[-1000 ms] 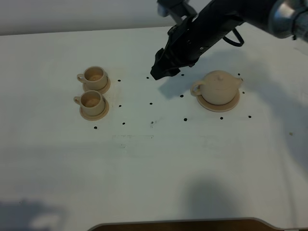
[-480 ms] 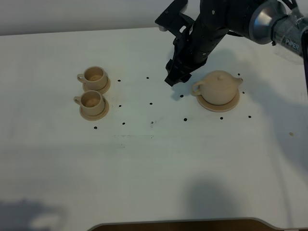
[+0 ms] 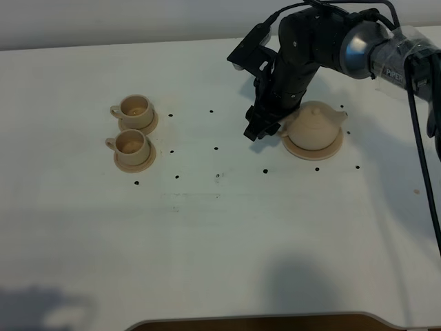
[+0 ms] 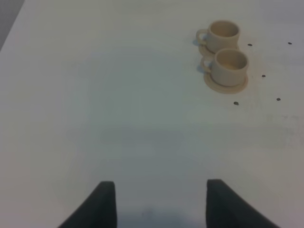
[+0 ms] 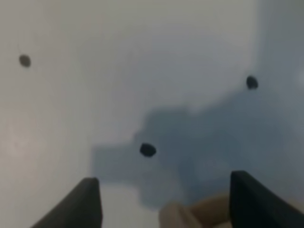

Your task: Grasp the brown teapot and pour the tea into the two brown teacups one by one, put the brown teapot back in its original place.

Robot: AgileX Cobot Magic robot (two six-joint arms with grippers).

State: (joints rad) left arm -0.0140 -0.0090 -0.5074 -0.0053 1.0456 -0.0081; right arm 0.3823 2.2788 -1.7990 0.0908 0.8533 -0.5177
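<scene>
The brown teapot (image 3: 318, 123) sits on its wide round saucer (image 3: 315, 149), the original place, at the right of the table. My right gripper (image 3: 255, 131) hangs low just left of the teapot, at its handle side, jaws open. In the right wrist view the tan handle (image 5: 189, 214) shows between the two dark fingertips (image 5: 88, 204), apart from both. The two brown teacups (image 3: 136, 107) (image 3: 131, 143) stand on their saucers at the left, also seen in the left wrist view as the teacups (image 4: 223, 33) (image 4: 231, 63). My left gripper (image 4: 159, 204) is open over bare table.
Small black dots (image 3: 216, 148) mark the white table (image 3: 220, 227) between the cups and the teapot. The right arm's black cable (image 3: 422, 138) runs down the right side. The table's front edge (image 3: 262, 321) lies at the bottom.
My right gripper has swung right and down from above the table's middle to the teapot's handle side. The teapot and cups have not moved.
</scene>
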